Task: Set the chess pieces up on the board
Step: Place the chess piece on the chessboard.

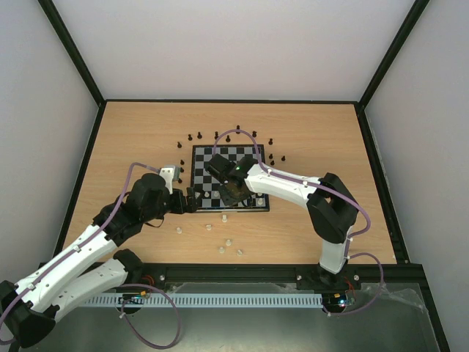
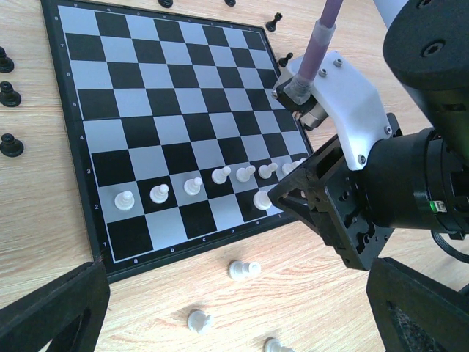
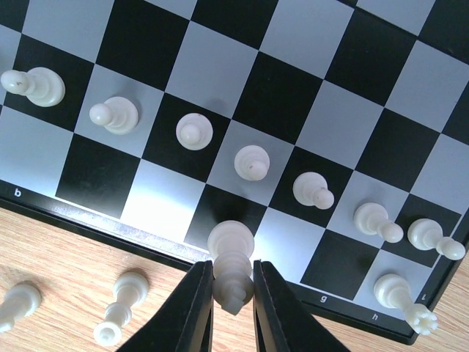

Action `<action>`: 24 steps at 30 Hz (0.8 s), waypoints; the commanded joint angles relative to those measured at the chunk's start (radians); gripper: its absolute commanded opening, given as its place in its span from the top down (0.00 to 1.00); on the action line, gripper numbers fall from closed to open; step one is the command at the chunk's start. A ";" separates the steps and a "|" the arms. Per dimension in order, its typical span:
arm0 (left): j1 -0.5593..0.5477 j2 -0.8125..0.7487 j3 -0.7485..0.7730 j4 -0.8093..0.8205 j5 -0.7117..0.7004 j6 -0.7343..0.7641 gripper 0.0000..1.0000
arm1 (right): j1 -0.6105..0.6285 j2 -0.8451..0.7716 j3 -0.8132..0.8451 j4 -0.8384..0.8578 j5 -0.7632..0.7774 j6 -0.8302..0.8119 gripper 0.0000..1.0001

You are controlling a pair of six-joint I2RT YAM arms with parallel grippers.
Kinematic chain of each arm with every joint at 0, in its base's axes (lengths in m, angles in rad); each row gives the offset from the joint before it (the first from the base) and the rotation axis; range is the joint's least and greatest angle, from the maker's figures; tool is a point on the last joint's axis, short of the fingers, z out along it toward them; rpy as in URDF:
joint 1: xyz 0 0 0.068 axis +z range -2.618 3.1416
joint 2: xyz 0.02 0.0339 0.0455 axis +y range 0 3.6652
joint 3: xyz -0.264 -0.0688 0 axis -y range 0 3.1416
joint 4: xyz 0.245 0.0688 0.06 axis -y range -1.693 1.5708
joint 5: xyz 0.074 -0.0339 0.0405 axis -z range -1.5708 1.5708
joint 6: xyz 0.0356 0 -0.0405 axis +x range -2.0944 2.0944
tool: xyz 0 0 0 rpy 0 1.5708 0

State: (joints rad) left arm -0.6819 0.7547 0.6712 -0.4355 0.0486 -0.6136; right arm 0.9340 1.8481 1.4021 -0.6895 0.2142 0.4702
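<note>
The board (image 1: pixel 220 158) lies mid-table, with a row of white pawns (image 3: pixel 194 132) along its second-nearest rank and a white rook (image 3: pixel 399 293) in the near corner square. My right gripper (image 3: pixel 233 275) is shut on the top of a tall white piece (image 3: pixel 231 246) whose base rests on a black square of the nearest rank. From above, the right gripper (image 1: pixel 233 192) sits over the board's near edge. My left gripper (image 2: pixel 234 315) is open over the wood just in front of the board. Between its fingers (image 2: pixel 51 315) lie loose white pieces (image 2: pixel 244 270).
Black pieces (image 1: pixel 227 138) stand scattered on the wood around the board's far and right edges, and some (image 2: pixel 10 144) show beside the board in the left wrist view. Several more white pieces (image 1: pixel 229 240) lie on the table between the board and the arm bases.
</note>
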 commanded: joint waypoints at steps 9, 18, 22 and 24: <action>0.005 0.001 -0.001 0.007 0.006 -0.001 0.01 | -0.014 0.034 -0.028 0.005 -0.022 -0.016 0.83; 0.004 0.003 -0.002 0.007 0.005 -0.001 0.01 | -0.016 0.037 -0.031 0.004 -0.028 -0.019 0.83; 0.004 0.008 -0.005 0.010 0.007 0.000 0.01 | -0.016 0.032 -0.034 0.003 -0.031 -0.019 0.82; 0.004 0.010 -0.005 0.012 0.007 0.001 0.01 | -0.016 0.028 -0.034 0.003 -0.035 -0.019 0.81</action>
State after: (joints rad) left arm -0.6819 0.7563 0.6712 -0.4355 0.0486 -0.6136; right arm 0.9222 1.8690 1.3842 -0.6582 0.1883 0.4591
